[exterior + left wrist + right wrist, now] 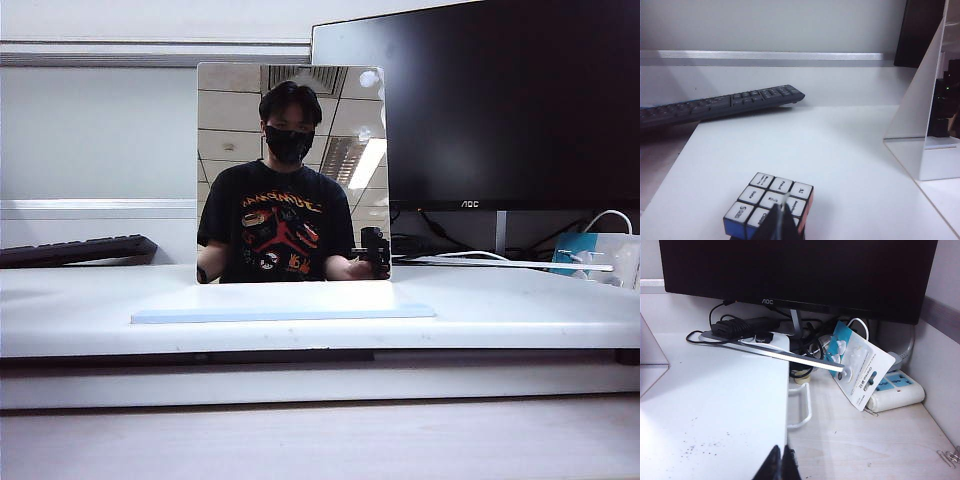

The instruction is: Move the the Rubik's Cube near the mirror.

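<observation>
Fingers of the left gripper (781, 220) are together just above the Rubik's Cube (771, 204), apparently not gripping; right gripper (780, 464) fingers together too. Cube lies on the surface (805, 145), well apart from the mirror (920, 107); next they must part and grasp.

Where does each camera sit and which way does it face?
Exterior: low, facing the square frameless mirror and black monitor; no arm visible.
Left wrist: behind shut left gripper, over the black-framed Rubik's Cube, mirror beyond.
Right wrist: behind shut right gripper, facing the monitor.
Shared: mirror, monitor.
</observation>
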